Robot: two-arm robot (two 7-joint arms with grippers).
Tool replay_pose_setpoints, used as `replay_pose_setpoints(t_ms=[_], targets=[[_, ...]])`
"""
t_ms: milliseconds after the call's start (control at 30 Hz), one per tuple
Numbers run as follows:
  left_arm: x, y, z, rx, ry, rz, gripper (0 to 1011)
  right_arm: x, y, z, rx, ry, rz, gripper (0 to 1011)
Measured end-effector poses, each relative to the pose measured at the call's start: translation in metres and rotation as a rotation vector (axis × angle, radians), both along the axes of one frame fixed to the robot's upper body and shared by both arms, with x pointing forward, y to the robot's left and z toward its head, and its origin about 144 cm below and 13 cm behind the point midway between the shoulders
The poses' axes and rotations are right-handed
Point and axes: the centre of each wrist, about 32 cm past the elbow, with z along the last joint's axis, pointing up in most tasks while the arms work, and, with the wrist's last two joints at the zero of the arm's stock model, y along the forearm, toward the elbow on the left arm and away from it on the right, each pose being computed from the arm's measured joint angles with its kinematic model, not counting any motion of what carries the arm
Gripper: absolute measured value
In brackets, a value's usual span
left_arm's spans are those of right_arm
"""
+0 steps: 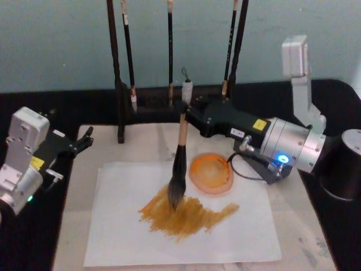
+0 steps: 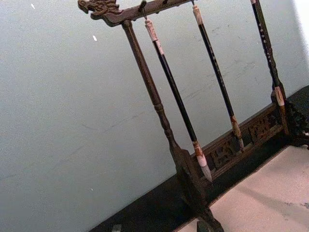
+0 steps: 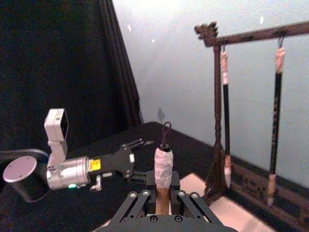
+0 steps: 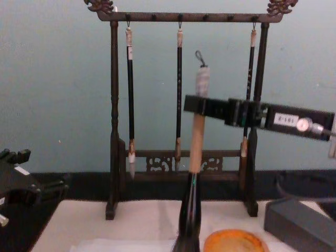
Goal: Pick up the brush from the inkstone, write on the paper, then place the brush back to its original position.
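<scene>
Writing is the step in hand. On the wide off-white paper sheet [image 1: 113,237], an ochre smear [image 1: 192,217] lies under the bristles. The black right gripper [image 1: 185,107] is clamped on the thick tan-handled brush [image 1: 181,147] near its cap, holding it upright. Next (my guess) comes a lowering to the paper, and later a carry toward two o'clock, to the round orange inkstone dish [image 1: 192,172], which looks to hold just a pale film. The left gripper [image 1: 84,138] sits parked at nine o'clock.

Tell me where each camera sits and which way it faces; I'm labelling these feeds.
Head: above, facing down at the paper, the inkstone, and the brush in the right gripper; left gripper at the left.
Chest: low, facing forward at the rack; right gripper reaches in from the right.
Left wrist: faces the rack and wall.
Right wrist: behind its own gripper, facing the left gripper.
Head and chest share brush, inkstone, rack.
</scene>
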Motion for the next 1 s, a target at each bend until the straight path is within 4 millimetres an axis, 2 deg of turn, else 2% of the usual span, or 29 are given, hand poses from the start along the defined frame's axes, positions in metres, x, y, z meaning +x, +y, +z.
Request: replay_pose_setpoints(t_ms=[400, 1000], targets=[[0.000, 0.000, 0.000, 0.000, 0.000, 0.000, 1010, -0.006, 0.005, -0.006, -0.028, 0.028, 0.039, 153], [0.000, 0.000, 0.000, 0.000, 0.000, 0.000, 1010, 0.000, -0.004, -0.012, -0.087, 0.012, -0.033, 153]])
